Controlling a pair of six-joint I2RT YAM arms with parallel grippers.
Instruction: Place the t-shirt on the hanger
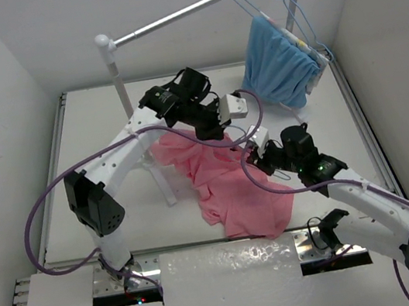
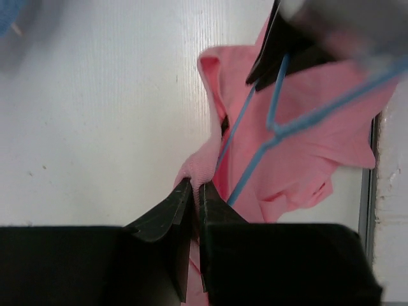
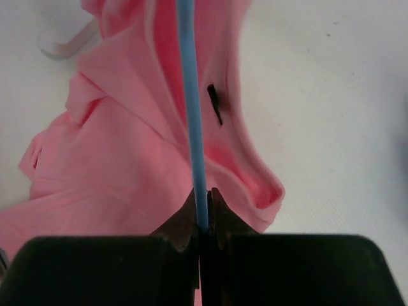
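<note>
- The t-shirt (image 1: 234, 187) is seen as a salmon-pink, wrinkled heap in the middle of the surface (image 1: 342, 130), and one part of it is lifted off the surface.
- The left pincer (image 2: 196, 185) is pressed together on a small fold at the cloth edge, which looks like the rim of an opening.
- The right pincer (image 3: 203, 194) is closed on the hanger (image 3: 191, 115), a thin pale-blue wire.
- From the right pincer, the long axis of the wire is pointed straight ahead, over the pink cloth and toward the left pincer, which is near.
- It cannot be told whether the wire is already inside the cloth or only lies above it.
- The next move is judged to depend on this line: the hanger has to be pushed along its own axis into the held-up opening.
</note>
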